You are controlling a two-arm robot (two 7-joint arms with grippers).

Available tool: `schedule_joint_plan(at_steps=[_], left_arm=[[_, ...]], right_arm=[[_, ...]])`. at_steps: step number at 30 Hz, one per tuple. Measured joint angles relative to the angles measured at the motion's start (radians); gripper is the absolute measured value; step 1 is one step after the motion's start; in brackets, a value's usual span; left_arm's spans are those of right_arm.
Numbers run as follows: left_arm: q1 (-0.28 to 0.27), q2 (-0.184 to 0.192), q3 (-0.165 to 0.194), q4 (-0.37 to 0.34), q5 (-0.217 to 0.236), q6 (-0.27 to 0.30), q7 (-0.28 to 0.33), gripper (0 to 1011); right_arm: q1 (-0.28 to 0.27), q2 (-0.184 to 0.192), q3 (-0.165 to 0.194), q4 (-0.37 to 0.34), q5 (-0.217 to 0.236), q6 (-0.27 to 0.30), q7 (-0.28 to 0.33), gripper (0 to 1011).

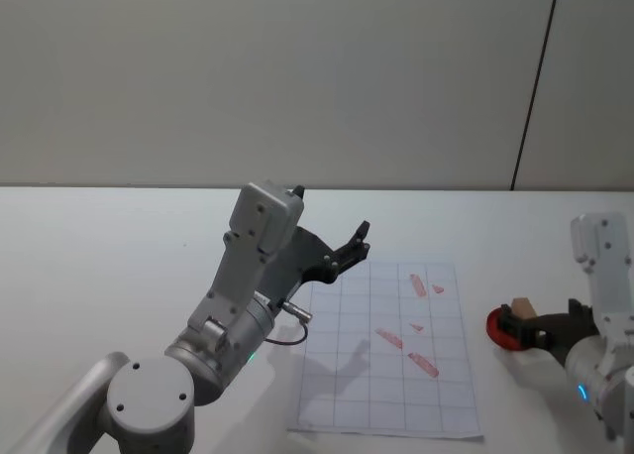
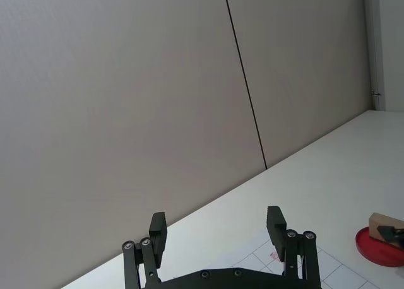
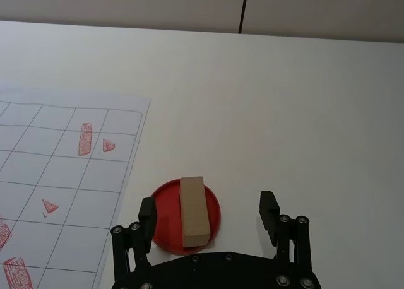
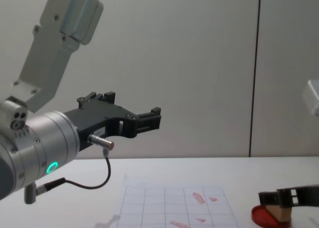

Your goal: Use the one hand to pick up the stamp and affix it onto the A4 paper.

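looking through the right wrist camera, i see my right gripper (image 3: 208,208) spread wide, one finger on either side of the stamp (image 3: 192,211) and neither touching it. the stamp lies flat on the red dish (image 3: 212,218), just off the right edge of the a4 paper (image 3: 57,175). my left gripper (image 1: 349,248) hangs raised over the paper's left side, also wide.

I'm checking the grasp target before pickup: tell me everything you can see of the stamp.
The stamp is a small tan block, wooden-looking, plain and rectangular. It lies lengthwise on the round red dish, just right of the A4 paper. The right gripper straddles it, fingers open on either side, apparently not touching it.
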Motion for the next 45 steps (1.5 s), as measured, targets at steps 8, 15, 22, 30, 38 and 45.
schedule_joint_plan(at_steps=[8,15,22,30,38,45], left_arm=[[0.0,0.0,0.0,0.0,0.0,0.0,0.0,1002],[0.0,0.0,0.0,0.0,0.0,0.0,0.0,1002],[0.0,0.0,0.0,0.0,0.0,0.0,0.0,1002],[0.0,0.0,0.0,0.0,0.0,0.0,0.0,1002],[0.0,0.0,0.0,0.0,0.0,0.0,0.0,1002],[0.0,0.0,0.0,0.0,0.0,0.0,0.0,1002]], right_arm=[[0.019,-0.015,0.004,0.034,0.013,0.012,0.004,1001],[0.033,-0.025,0.008,0.058,0.019,0.018,0.004,1001],[0.044,-0.032,0.011,0.077,0.022,0.019,0.008,1001],[0.051,-0.038,0.013,0.089,0.023,0.02,0.011,925],[0.055,-0.041,0.014,0.096,0.024,0.02,0.012,705],[0.057,-0.042,0.015,0.099,0.025,0.02,0.013,486]])
